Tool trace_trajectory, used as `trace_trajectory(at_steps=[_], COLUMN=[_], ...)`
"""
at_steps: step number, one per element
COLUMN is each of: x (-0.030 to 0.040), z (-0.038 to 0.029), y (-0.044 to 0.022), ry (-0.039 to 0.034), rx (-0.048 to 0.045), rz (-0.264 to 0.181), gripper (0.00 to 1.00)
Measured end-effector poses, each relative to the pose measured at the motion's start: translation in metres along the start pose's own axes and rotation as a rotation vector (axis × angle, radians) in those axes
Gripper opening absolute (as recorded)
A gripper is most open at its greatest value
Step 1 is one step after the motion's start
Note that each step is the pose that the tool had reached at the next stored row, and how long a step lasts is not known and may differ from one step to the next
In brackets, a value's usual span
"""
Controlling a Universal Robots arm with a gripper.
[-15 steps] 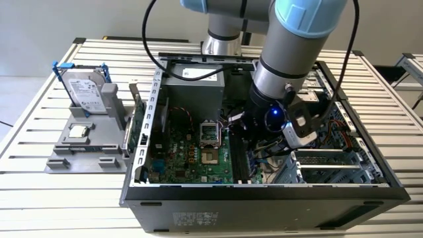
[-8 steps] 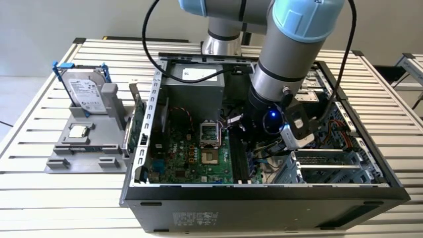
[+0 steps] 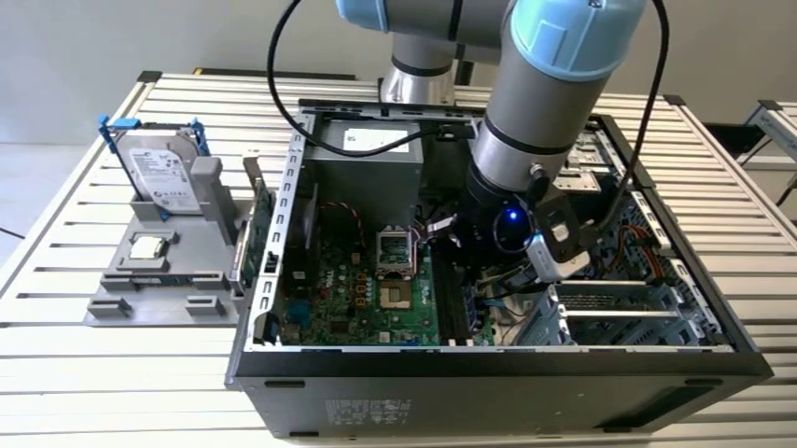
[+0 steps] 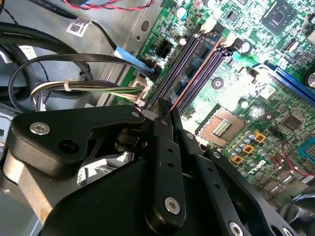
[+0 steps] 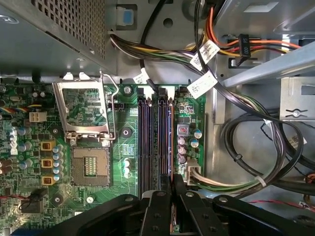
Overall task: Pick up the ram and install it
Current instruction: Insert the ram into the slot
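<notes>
My gripper point(image 4: 167, 117) is down inside the open computer case point(image 3: 498, 359), over the motherboard point(image 5: 125, 132). It is shut on the ram point(image 4: 194, 78), which shows edge-on as a thin brownish line running out from between the fingertips. In the first wrist view the ram point(image 5: 172, 142) lies parallel to the dark memory slots point(image 5: 155, 142), along their side nearest the cables. I cannot tell whether it touches a slot. In the exterior view the arm's wrist point(image 3: 524, 233) hides the fingers.
The open processor socket point(image 5: 91, 164) lies beside the slots. Bundled cables point(image 5: 246, 162) and drive bays crowd the other side. Outside the case, at the exterior view's left, a grey fixture point(image 3: 112, 303) carries a silver hard drive point(image 3: 162, 173) and a processor chip point(image 3: 149, 247).
</notes>
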State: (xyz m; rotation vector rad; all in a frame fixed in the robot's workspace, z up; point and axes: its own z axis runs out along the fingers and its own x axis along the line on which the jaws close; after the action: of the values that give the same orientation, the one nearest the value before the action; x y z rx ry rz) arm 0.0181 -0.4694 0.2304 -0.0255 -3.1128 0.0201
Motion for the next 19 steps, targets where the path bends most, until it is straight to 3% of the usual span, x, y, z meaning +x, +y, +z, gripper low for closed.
trace_trajectory(at_steps=[19], x=[-0.0009], z=[0.0074], y=[0.0014], ry=[0.0001], rx=[0.0001], rz=[0.001], gripper=[0.0])
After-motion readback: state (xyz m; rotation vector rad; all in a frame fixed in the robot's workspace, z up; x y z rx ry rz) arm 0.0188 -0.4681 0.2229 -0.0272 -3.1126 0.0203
